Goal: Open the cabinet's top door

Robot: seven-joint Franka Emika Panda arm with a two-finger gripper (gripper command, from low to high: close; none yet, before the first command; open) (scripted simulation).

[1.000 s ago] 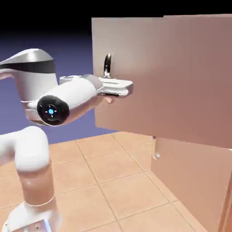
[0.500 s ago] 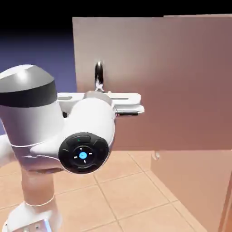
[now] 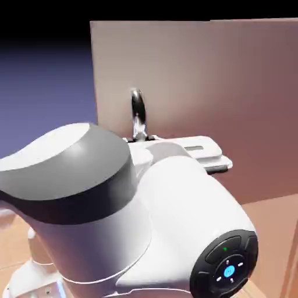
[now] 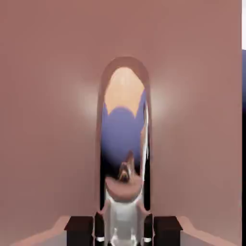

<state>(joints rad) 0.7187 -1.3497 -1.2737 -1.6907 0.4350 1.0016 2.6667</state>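
Observation:
The top door (image 3: 221, 87) is a wide pinkish-beige panel, swung out from the cabinet (image 3: 273, 233) and facing the exterior view. Its curved silver bar handle (image 3: 137, 113) stands upright near the panel's left edge. My gripper (image 3: 141, 138) is at the handle's lower end, mostly hidden behind my own arm. In the hand view the handle (image 4: 124, 144) rises as a shiny arch in the middle of the door panel (image 4: 48, 96). My gripper (image 4: 124, 227) is shut on the handle's base, with a dark fingertip (image 4: 98, 226) pressed against each side.
My arm's big white and grey elbow (image 3: 105, 221) fills the lower half of the exterior view and hides part of the cabinet's lower panel. A strip of tan tiled surface (image 3: 11, 244) shows at the far left. Blue-violet backdrop (image 3: 41, 87) lies left of the door.
The door has swung further out, its left edge moving left in the exterior view. My arm has pulled back toward the camera and now fills the foreground. The gripper has stayed shut on the handle.

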